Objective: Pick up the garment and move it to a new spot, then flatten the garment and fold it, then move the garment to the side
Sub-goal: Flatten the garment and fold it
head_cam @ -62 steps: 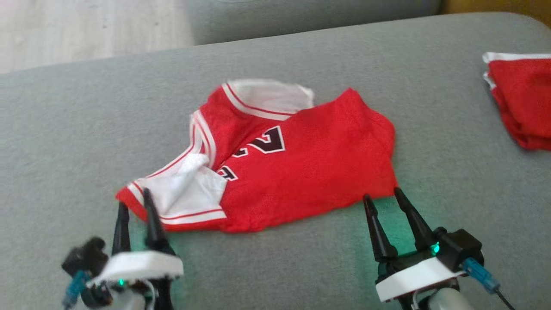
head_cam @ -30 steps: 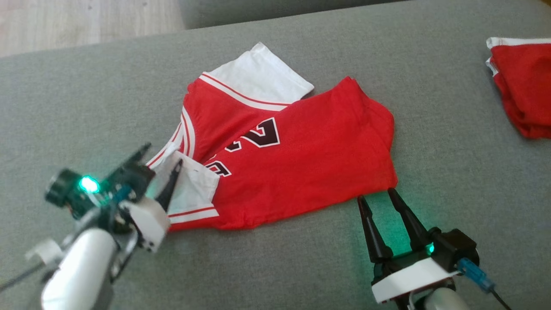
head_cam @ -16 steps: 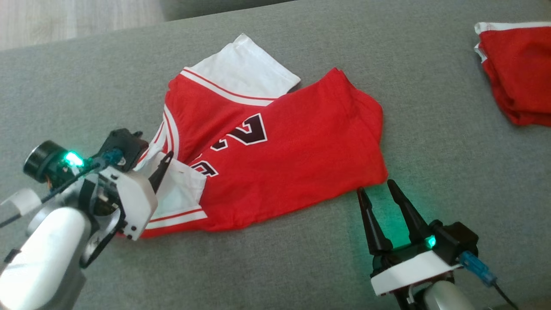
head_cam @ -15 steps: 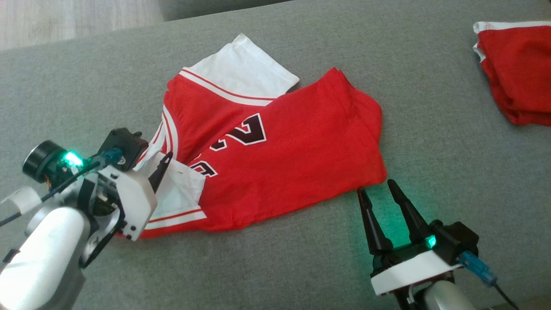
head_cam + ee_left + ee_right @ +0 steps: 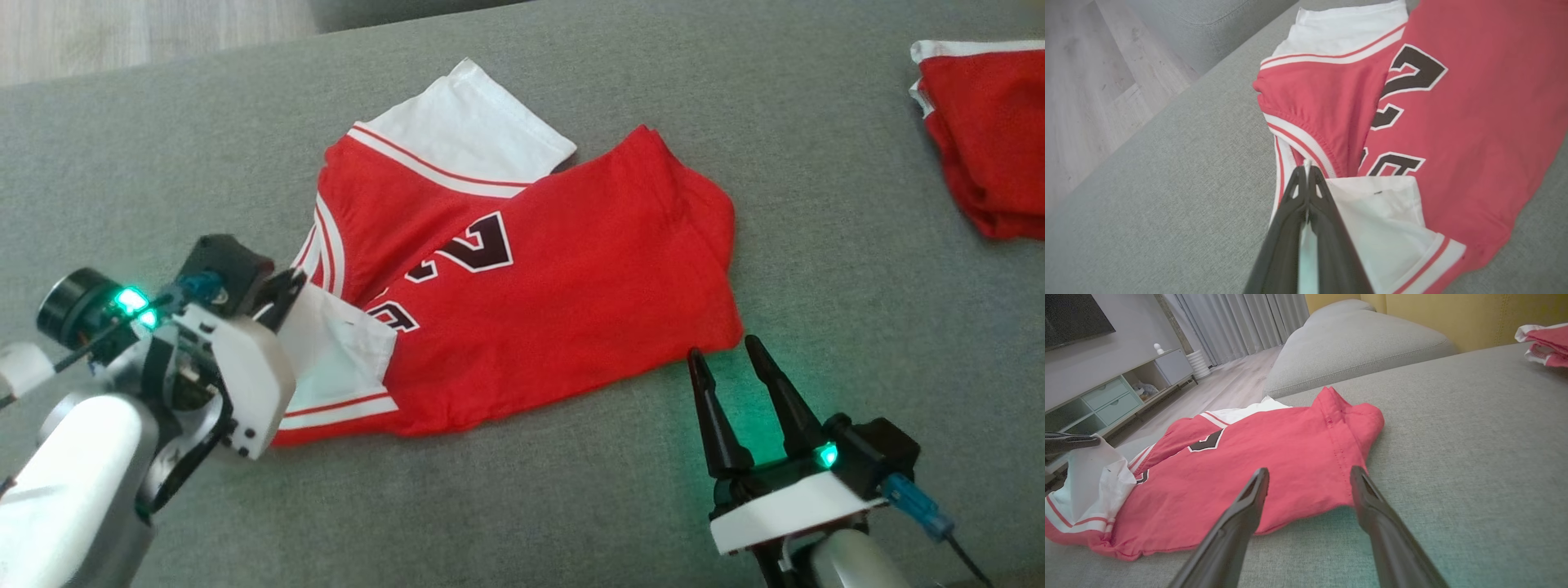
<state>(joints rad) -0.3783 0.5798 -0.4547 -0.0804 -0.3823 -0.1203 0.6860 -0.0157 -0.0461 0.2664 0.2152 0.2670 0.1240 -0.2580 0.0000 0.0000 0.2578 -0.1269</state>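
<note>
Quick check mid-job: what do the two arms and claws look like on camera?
The left claw and right claw each have two long tapered black fingers on a white block, with a green light, blue plug and black cable beside it. Forearms are pale silver.

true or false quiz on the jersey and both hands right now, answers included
1. The left hand is shut on white fabric of the jersey. True.
2. The right hand grips the jersey's hem. False: it is open, with its fingertips by the jersey's corner and nothing between them.
3. A second red garment lies on the sofa, off to the robot's right. True.
4. The jersey lies on the wooden floor. False: it lies on the grey sofa.
</note>
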